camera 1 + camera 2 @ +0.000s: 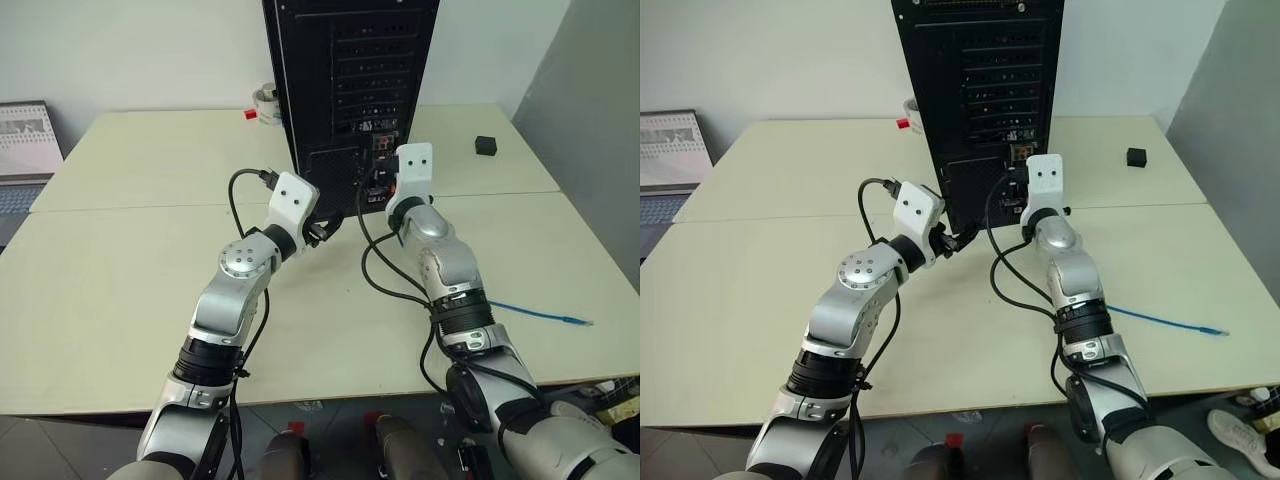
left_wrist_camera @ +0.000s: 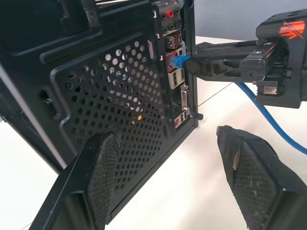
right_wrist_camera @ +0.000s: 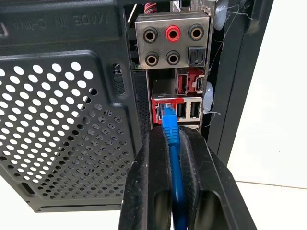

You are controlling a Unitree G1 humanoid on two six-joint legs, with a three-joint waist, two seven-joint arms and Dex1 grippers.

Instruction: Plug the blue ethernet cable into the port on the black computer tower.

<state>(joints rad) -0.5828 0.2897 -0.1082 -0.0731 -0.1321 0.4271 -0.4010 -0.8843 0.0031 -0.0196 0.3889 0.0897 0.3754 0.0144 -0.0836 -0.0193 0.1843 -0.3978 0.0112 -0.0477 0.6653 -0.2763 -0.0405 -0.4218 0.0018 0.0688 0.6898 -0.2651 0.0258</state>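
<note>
- Blue ethernet cable (image 3: pixel 172 143) sits pinched in our right gripper (image 3: pixel 169 136), plug at the port (image 3: pixel 165 111) (red-framed) on the black computer tower (image 1: pixel 350 90).
- Our left gripper (image 2: pixel 177 158) hangs partly open, near the tower's left.

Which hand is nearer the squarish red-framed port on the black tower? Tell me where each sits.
Right. The right hand holds the blue ethernet cable's plug right at the port; the open left hand waits beside the black metal computer tower's lower mesh, off the port.

Right gripper (image 3: pixel 173 143) extended forward and level, jaws pinched tight. Left gripper (image 2: pixel 172 179) alongside, level, angled toward the right one, fingers (image 2: pixel 103 167) spread, nothing held.
</note>
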